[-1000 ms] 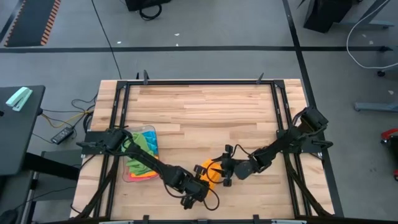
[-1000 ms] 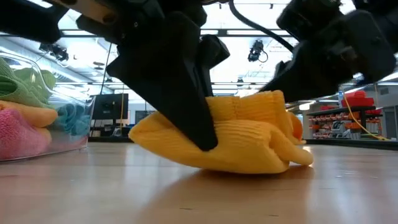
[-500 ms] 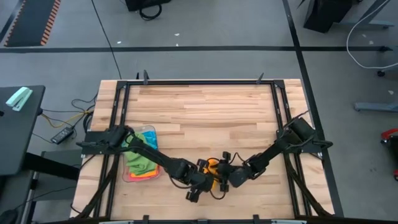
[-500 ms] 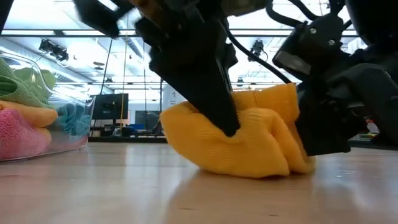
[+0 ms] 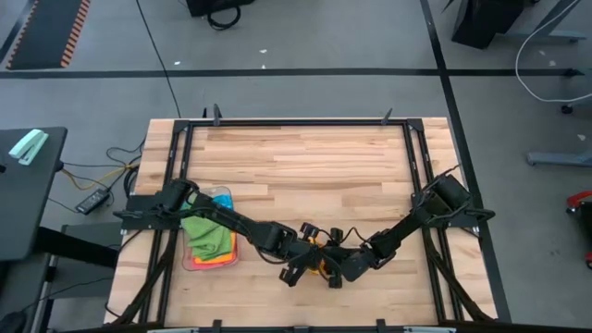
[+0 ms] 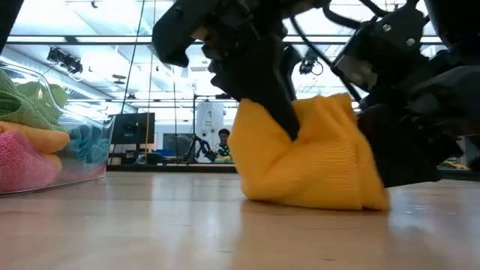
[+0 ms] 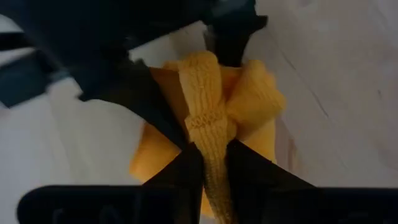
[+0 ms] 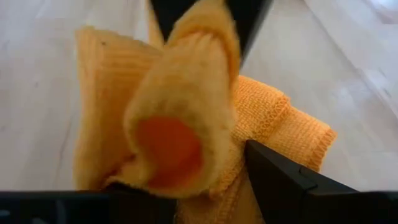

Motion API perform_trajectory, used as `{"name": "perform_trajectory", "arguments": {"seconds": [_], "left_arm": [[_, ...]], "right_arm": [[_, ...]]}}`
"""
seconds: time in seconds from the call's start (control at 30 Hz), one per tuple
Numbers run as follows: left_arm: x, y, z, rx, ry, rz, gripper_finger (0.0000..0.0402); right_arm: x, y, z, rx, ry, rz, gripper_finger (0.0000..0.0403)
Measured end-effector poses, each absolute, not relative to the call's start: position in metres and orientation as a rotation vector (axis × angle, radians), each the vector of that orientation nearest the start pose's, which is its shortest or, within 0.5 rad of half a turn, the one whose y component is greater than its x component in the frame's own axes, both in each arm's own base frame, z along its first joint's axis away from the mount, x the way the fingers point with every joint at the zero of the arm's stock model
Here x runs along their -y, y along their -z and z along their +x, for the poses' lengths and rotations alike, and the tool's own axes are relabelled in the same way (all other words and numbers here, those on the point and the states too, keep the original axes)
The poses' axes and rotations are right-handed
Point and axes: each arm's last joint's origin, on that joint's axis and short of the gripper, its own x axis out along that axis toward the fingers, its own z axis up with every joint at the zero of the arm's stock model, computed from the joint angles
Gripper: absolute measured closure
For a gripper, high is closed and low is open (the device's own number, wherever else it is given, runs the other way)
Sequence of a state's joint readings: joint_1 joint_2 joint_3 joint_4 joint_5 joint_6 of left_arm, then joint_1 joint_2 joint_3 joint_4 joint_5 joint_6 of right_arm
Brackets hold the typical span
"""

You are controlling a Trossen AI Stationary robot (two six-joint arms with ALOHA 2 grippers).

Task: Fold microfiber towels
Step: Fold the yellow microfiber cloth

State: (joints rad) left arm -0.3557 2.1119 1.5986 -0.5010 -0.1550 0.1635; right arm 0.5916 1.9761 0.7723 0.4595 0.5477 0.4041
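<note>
Orange ribbed microfiber towel (image 6: 315,161) pinched by both grippers.

A raised fold is clamped by the left gripper (image 7: 211,158); the opposite side is gripped by the right gripper (image 5: 344,266). The bunched towel is located on the wooden table (image 5: 305,166), near its front edge.

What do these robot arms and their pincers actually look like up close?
Both arms are slim, jointed and matte black all over, with thin black cables looping beside them. The left gripper ends in two flat, tapering dark fingers; the right gripper has blocky black fingers with squared edges. No markings show on either.
</note>
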Motion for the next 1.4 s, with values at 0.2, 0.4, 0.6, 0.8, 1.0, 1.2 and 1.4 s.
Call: {"name": "perform_trajectory", "arguments": {"seconds": [0.2,0.4,0.6,0.8,1.0,1.2,1.4], "left_arm": [[0.151,-0.185,0.422,-0.948,0.293,0.524,0.0331],[0.148,-0.187,0.426,-0.91,0.285,0.63,0.0308],[0.145,-0.19,0.434,-0.834,0.299,0.619,0.0295],[0.134,-0.184,0.44,-0.817,0.294,0.603,0.0294],[0.125,-0.182,0.443,-0.811,0.289,0.586,0.0286],[0.12,-0.183,0.445,-0.804,0.304,0.532,0.0235],[0.118,-0.183,0.447,-0.792,0.313,0.477,0.0165]], "right_arm": [[-0.18,-0.088,0.28,-0.629,0.051,-0.044,0.0215],[-0.179,-0.089,0.28,-0.622,0.072,-0.012,0.0215],[-0.181,-0.09,0.279,-0.614,0.07,-0.018,0.0215],[-0.183,-0.09,0.278,-0.61,0.07,-0.018,0.0215],[-0.188,-0.091,0.275,-0.604,0.055,-0.017,0.0215],[-0.196,-0.091,0.269,-0.589,0.05,-0.053,0.0215],[-0.195,-0.091,0.269,-0.592,0.051,-0.066,0.0215]]}}
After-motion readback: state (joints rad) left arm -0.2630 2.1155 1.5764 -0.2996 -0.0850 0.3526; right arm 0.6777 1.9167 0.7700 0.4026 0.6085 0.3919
